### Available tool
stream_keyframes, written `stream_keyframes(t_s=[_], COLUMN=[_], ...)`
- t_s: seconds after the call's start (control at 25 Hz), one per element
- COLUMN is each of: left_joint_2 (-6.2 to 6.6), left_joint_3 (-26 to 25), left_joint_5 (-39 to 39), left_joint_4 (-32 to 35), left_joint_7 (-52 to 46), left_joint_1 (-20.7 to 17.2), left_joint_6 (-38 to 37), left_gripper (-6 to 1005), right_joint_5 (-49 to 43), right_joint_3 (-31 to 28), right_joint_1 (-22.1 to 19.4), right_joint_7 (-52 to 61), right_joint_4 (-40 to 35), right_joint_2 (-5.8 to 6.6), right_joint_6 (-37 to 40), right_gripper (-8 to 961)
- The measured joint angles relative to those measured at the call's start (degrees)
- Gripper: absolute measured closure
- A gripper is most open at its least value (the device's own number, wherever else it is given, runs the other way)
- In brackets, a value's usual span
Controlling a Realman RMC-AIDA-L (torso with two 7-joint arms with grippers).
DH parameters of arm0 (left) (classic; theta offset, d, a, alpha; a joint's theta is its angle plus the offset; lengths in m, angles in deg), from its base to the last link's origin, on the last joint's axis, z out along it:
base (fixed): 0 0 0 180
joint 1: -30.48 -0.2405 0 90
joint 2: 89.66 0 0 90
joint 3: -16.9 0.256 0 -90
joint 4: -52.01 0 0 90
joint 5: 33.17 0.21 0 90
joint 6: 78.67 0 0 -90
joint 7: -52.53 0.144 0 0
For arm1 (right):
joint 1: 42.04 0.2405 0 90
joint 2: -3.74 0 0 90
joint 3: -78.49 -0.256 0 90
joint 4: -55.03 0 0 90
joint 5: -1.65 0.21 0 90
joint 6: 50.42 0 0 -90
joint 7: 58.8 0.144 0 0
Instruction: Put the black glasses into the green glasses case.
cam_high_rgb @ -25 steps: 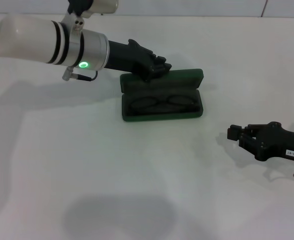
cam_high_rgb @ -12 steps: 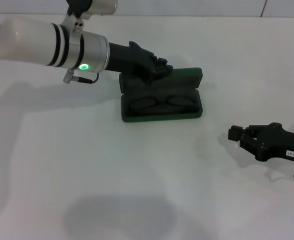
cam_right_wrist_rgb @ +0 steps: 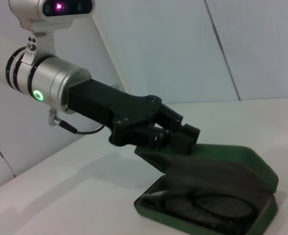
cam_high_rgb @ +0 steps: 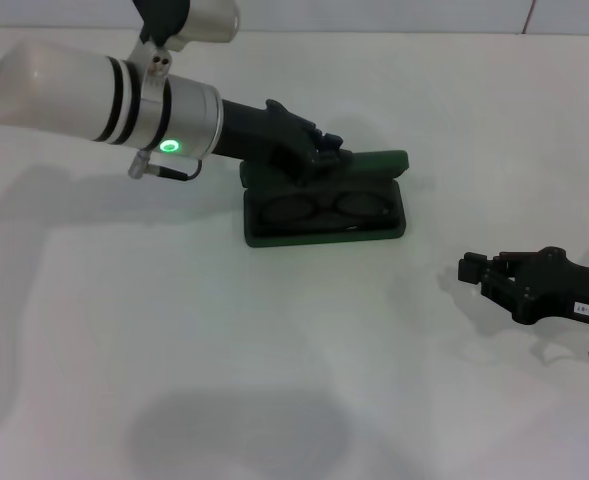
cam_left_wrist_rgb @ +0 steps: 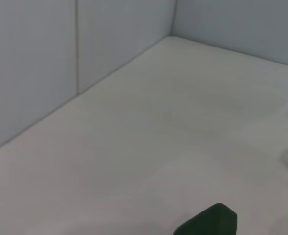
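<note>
The green glasses case [cam_high_rgb: 324,233] lies on the white table with its lid half lowered over the base. The black glasses [cam_high_rgb: 319,207] lie folded inside the base; they also show in the right wrist view [cam_right_wrist_rgb: 217,203]. My left gripper [cam_high_rgb: 324,152] is at the lid's back left edge, fingers part open and resting on the lid [cam_right_wrist_rgb: 232,164]. A corner of the green case shows in the left wrist view [cam_left_wrist_rgb: 210,223]. My right gripper [cam_high_rgb: 471,270] is parked low at the right, shut and empty, well apart from the case.
The white table [cam_high_rgb: 274,350] is bare around the case. A pale wall [cam_high_rgb: 374,12] runs along the table's far edge. My left forearm [cam_high_rgb: 94,85] reaches in from the upper left above the table.
The case lid has tipped forward and down over the base. My left gripper has moved slightly right and down with it. The right arm has not moved.
</note>
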Motion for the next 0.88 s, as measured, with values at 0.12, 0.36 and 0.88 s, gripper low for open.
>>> stream_keyframes(t_s=[0.12,0.36,0.88], left_joint_2=[0.15,-0.09,-1.62], left_joint_3=[0.0,0.0,2.2], left_joint_5=[0.4,2.5,3.3], left_joint_4=[0.0,0.0,1.3], left_joint_7=[-0.8,-1.3,-0.8], left_joint_1=[0.0,-0.2,-1.3], left_joint_6=[-2.2,-4.1,-8.5], left_gripper=[777,776,772], right_joint_5=[0.0,0.0,0.0], right_joint_3=[0.0,0.0,0.0], right_joint_1=[0.0,0.1,0.2], right_joint_7=[0.0,0.0,0.0], right_joint_4=[0.0,0.0,-0.1], right_joint_2=[0.00,-0.03,-0.09], right_joint_6=[0.0,0.0,0.0], right_gripper=[868,867,867])
